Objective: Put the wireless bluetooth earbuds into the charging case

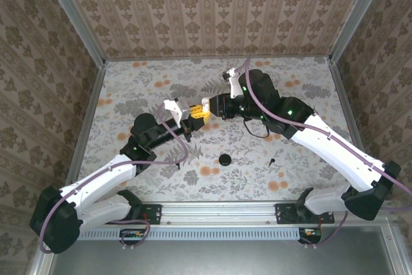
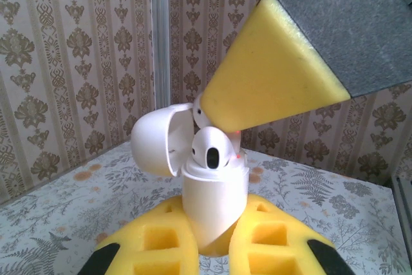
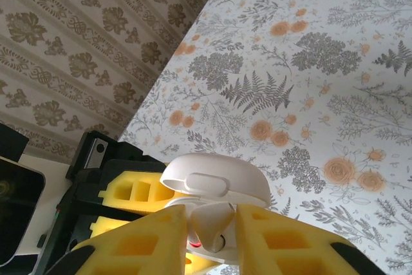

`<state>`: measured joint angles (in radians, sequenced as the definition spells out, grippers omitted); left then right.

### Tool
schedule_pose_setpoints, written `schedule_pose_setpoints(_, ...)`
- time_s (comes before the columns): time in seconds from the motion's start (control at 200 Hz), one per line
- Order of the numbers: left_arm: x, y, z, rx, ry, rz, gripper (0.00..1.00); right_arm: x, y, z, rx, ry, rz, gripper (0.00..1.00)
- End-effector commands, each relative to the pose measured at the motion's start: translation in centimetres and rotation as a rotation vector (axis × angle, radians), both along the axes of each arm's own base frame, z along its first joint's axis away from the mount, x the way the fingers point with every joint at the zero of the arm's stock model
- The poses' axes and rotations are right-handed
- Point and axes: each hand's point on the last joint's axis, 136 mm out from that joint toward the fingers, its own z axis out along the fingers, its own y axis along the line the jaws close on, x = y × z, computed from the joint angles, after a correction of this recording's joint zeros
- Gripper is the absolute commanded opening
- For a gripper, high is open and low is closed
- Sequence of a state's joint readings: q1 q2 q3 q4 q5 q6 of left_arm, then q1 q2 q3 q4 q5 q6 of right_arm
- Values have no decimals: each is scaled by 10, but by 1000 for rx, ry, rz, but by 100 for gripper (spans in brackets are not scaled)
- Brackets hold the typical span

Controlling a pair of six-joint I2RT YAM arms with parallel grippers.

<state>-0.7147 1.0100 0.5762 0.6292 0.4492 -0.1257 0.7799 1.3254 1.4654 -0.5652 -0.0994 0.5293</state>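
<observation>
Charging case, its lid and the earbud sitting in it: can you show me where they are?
charging case [image 2: 214, 205]: left wrist view, on its white front wall.
lid [image 2: 156, 141]: left wrist view, on the flipped-open rounded shell.
earbud [image 2: 212, 151]: left wrist view, on its round head poking out.

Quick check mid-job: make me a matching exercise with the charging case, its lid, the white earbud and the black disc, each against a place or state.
Things:
1. charging case
2. lid
3. earbud
4. black disc

Places or states:
A. lying on the table
B. swung open
C. clamped in the left gripper
D. sitting in the case's mouth

Pairs: 1-C, 2-B, 3-D, 4-A
</observation>
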Motion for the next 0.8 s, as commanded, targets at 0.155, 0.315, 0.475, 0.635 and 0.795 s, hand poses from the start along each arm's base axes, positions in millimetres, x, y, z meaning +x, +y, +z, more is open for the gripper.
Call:
schedule_pose_setpoints(0.155,-10,5,25,-55,-84,-8,0,-4,-9,11,-3,16,-44,38)
schedule_pose_setpoints(0.315,-11,4,27,-56,-88,-12,0,-5,-22,29,22,-26,-75,41)
schedule_pose_setpoints(0.475,-12,3,28,-54,-88,-20,0,0,-33,41,60,-37,-88,43)
schedule_pose_setpoints(0.635,-13,2,28,-42,-76,-32,0,7,-38,43,125,-5,-69,44)
schedule_pose_setpoints(0.795,-18,-2,28,-17,-74,-72,0,18,-46,45,242,43,-47,45)
